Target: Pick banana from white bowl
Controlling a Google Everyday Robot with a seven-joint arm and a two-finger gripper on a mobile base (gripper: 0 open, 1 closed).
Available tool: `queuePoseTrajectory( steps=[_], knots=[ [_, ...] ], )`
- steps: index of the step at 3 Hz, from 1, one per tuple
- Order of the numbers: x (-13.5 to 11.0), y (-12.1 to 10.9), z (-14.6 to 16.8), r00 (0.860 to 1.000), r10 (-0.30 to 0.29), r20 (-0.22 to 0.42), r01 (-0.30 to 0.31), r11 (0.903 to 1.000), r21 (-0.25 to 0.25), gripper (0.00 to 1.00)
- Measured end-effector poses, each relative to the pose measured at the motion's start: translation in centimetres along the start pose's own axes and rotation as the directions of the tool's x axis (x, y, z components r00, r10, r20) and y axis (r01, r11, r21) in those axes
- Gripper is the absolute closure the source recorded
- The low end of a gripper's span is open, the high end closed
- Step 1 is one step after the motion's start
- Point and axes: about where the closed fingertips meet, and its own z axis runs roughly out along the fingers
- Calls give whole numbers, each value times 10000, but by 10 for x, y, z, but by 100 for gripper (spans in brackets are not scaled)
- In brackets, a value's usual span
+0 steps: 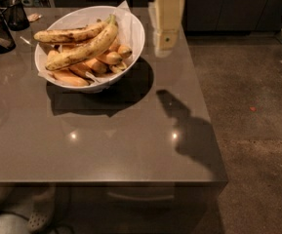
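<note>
Gripper [165,43] hung just beside white bowl [77,17] (open or closed: couldn't tell), likely staging approach; banana [84,46] lay atop 1 pile, reachable from above.

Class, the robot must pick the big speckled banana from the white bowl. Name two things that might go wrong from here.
1. The gripper hangs to the right of the white bowl, outside it; moving across, it may clip the rim or the paper lining.
2. The banana rests against a slimmer banana and over small bananas, so a grasp may catch a neighbour.
</note>
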Motion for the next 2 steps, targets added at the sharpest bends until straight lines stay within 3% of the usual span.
queuePoseTrajectory(
  steps=[1,2],
  knots=[
    [-34,-13,-7,9953,-968,39,968,9952,110,0],
    [-39,-20,0,9949,-940,371,931,9954,239,0]
  ],
)
